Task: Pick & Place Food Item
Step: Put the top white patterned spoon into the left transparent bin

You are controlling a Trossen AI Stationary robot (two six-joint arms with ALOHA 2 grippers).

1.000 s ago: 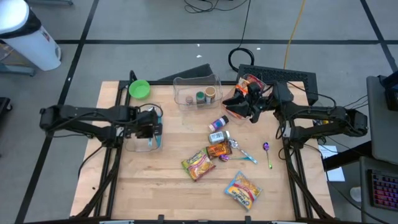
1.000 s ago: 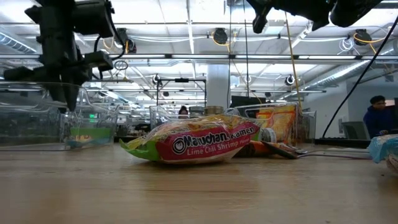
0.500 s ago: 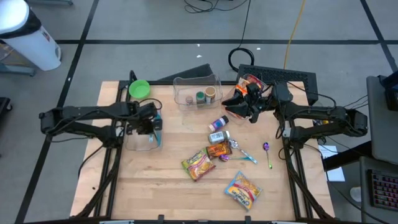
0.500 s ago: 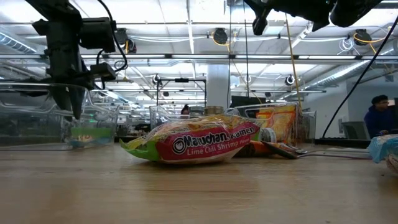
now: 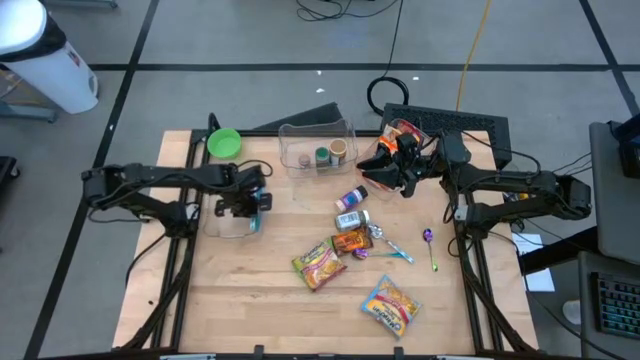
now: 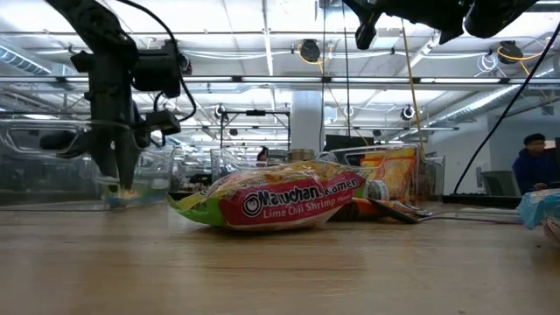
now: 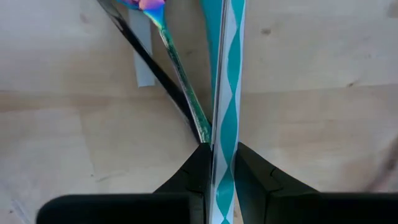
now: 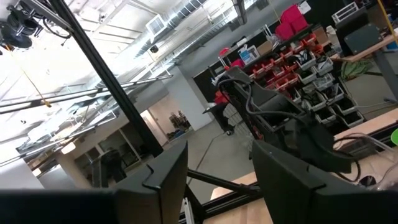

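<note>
Well left of the ramen packet (image 5: 319,262), the left claw (image 5: 250,203), clamped on a thin teal-striped strip (image 7: 227,93), has slid packetward to the clear tub (image 5: 222,228) rim, so placing looks unfinished, while right of the packet and behind it the right claw (image 5: 398,175) waits, fingers apart.

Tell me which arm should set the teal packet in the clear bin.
Left. The left gripper is shut on the teal packet, right at the clear bin. The right gripper hangs open, raised at the table's far side, away from both.
</note>
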